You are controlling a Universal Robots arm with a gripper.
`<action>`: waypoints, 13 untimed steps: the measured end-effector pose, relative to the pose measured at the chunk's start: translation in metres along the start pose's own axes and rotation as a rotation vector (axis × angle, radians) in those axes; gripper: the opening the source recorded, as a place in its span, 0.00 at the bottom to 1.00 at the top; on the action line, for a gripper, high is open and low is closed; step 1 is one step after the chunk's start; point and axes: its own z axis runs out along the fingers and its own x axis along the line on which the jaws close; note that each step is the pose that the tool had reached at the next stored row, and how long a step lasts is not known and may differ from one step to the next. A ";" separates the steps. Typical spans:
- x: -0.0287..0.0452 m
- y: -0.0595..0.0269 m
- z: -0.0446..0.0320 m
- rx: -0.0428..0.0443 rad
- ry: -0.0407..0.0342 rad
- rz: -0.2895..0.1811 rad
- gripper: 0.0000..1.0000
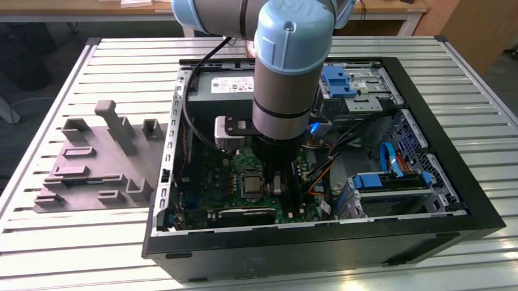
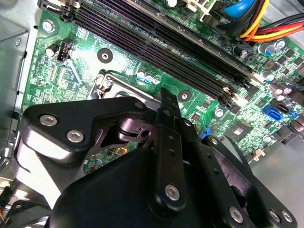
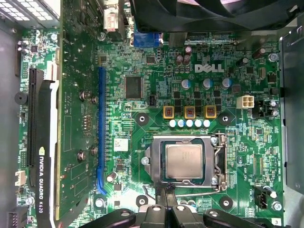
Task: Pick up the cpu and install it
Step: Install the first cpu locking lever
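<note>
- On the exterior view's left there's the grey fixture tray (image 1: 89, 176) sitting on the table (image 1: 453, 79), nothing I need there.
- Middle: my arm hangs over the open computer case (image 1: 324, 242), gripper (image 3: 165, 197) right at the socket (image 3: 185, 161) edge. It's clenched shut.
- The cpu (image 3: 184, 160) already lies in the socket, so I reckon I'm at the install/seating step; anything further calls for gentle, square alignment.

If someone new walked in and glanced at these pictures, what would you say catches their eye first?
Probably the big grey and pale-blue robot arm reaching down into the open black computer case on the slatted table in the exterior view. In the first wrist view, the small square silver-topped cpu sits inside the black-framed metal socket on the green motherboard, with the black gripper close beside the socket.
</note>
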 end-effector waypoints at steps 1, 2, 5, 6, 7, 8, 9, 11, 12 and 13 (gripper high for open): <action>0.0000 0.0000 0.0001 0.0001 -0.0001 0.000 0.11; 0.0000 0.0000 0.0001 0.0001 -0.0001 0.000 0.11; 0.0000 0.0000 0.0005 0.0001 -0.0003 0.000 0.11; -0.0001 0.0000 0.0010 0.0001 -0.0004 -0.001 0.11; -0.0001 -0.0001 0.0016 0.0001 -0.0002 -0.001 0.11; -0.0001 0.0000 0.0022 0.0001 -0.0001 -0.001 0.11; -0.0001 -0.0001 0.0029 0.0000 0.0000 -0.001 0.11; -0.0002 -0.0001 0.0043 0.0000 0.0001 -0.002 0.11; -0.0002 -0.0001 0.0047 0.0001 0.0000 -0.002 0.11; -0.0001 -0.0001 0.0048 0.0001 0.0001 -0.002 0.11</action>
